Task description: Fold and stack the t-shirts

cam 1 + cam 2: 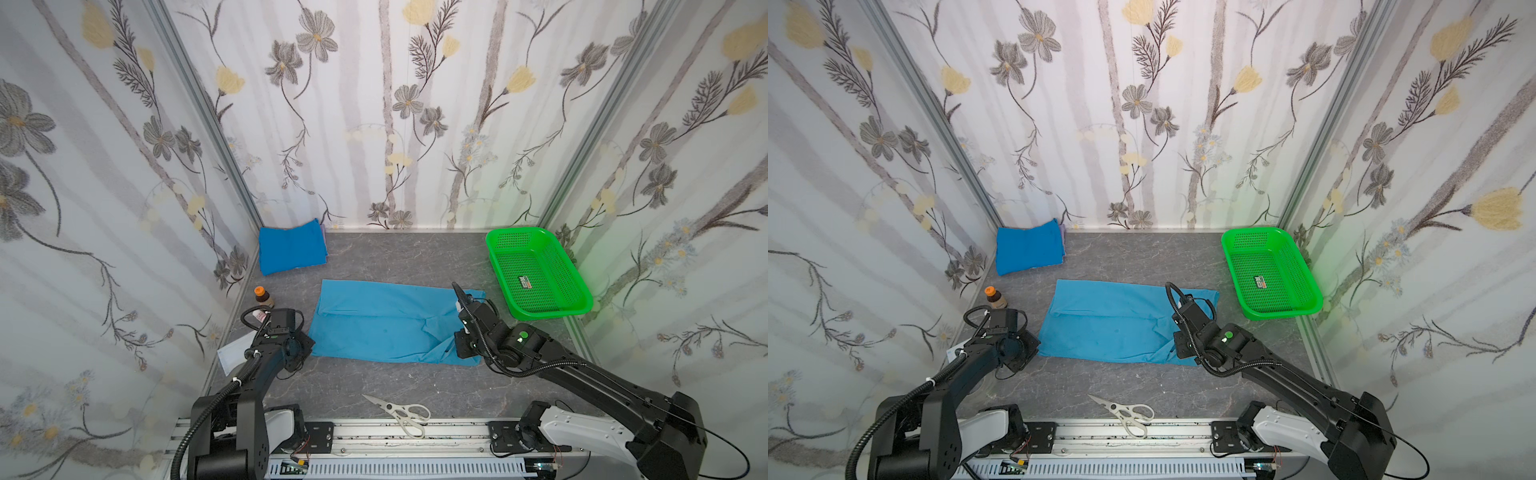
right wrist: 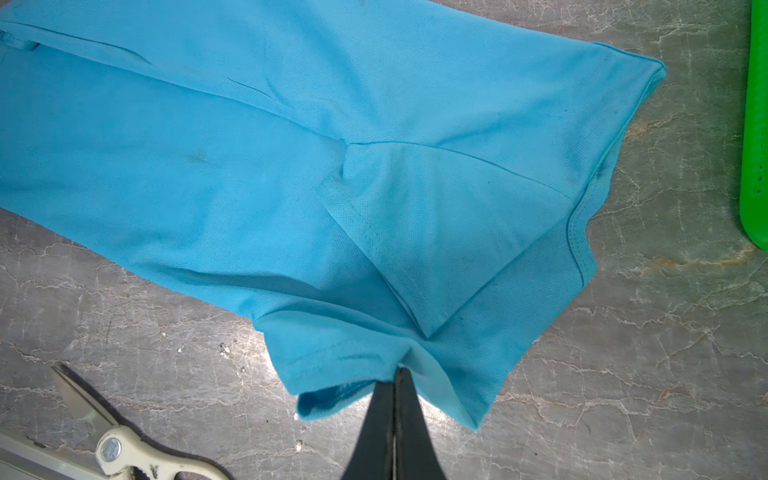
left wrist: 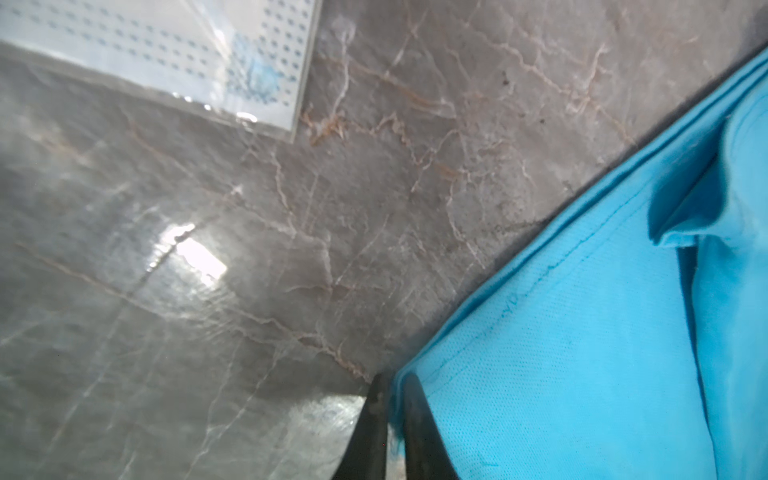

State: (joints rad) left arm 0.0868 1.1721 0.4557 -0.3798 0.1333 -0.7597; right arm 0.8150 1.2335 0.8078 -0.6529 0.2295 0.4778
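We see a grey, marble-look table (image 1: 395, 257) boxed in on three sides by walls (image 1: 374, 104) papered with grey and yellow flowers. A green basket (image 1: 552, 308) stands at the far right. Scissors (image 1: 401, 411) lie at the near edge, a small bottle (image 1: 262, 296) stands by the left wall, and a clear packet (image 3: 166, 54) lies at the table's left edge.

The light shirt (image 1: 386, 320) lies mid-table, spread as a wide flat band. A sleeve is folded over it at the right end, and the cloth is creased and bunched at the near right corner. The dark shirt (image 1: 291, 249) sits folded in the far left corner, well apart from it.

The left gripper (image 3: 394, 382) is closed on the light shirt's near left edge, with cloth pinched between its fingers. The right gripper (image 2: 395, 376) is closed tight on the bunched cloth at the near right corner, beside a sleeve hem.
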